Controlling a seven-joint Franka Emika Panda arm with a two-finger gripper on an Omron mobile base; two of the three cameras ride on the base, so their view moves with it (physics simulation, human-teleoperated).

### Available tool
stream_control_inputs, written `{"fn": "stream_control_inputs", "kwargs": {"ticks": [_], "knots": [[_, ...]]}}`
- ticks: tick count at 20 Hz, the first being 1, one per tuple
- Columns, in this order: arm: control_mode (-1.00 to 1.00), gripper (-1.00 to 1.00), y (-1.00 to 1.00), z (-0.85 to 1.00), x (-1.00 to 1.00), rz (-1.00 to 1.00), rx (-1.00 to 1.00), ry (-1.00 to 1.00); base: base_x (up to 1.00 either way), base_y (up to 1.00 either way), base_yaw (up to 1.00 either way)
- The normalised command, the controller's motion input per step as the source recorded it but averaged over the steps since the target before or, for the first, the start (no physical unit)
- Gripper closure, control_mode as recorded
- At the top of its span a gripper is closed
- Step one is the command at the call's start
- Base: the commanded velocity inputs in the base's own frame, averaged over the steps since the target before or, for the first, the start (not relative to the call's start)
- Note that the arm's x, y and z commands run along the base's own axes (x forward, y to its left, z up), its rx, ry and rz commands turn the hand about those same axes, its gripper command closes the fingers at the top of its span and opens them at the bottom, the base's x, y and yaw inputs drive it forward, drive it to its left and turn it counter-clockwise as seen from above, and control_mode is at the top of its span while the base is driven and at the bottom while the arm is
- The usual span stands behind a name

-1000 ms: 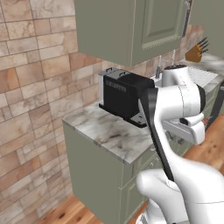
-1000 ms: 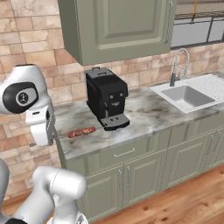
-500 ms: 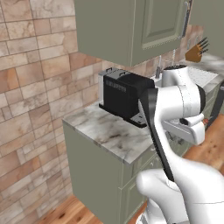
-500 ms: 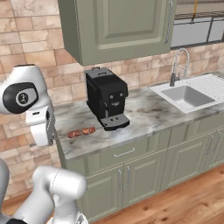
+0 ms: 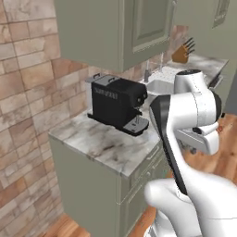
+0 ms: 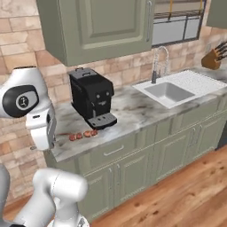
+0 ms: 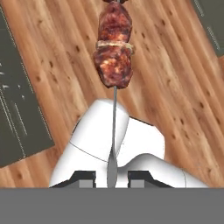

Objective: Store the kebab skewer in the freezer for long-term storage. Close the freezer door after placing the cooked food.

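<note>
Base has turned: the counter (image 6: 133, 111) and coffee machine (image 6: 91, 98) slid across the base views, while the kebab skewer (image 7: 114, 48) kept its place.
The gripper (image 7: 112, 175) is pinched on the bare stick, meat pointing away over the wood floor (image 7: 175, 87). Probably light, thin and slippery, so keep the hold low on the stick.
</note>
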Motion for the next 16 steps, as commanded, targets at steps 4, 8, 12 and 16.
{"fn": "stream_control_inputs", "kwargs": {"ticks": [4,8,12,16], "knots": [[1.00,1.00,0.00,0.00,0.00,0.00,0.00,0.00,0.00,-0.38,-0.42],[1.00,1.00,0.00,0.00,0.00,0.00,0.00,0.00,-0.15,-0.50,-0.44],[1.00,1.00,0.00,0.00,0.00,0.00,0.00,0.00,-0.23,-0.68,-0.43],[1.00,1.00,0.00,0.00,0.00,0.00,0.00,0.00,-0.18,-0.86,-0.36]]}}
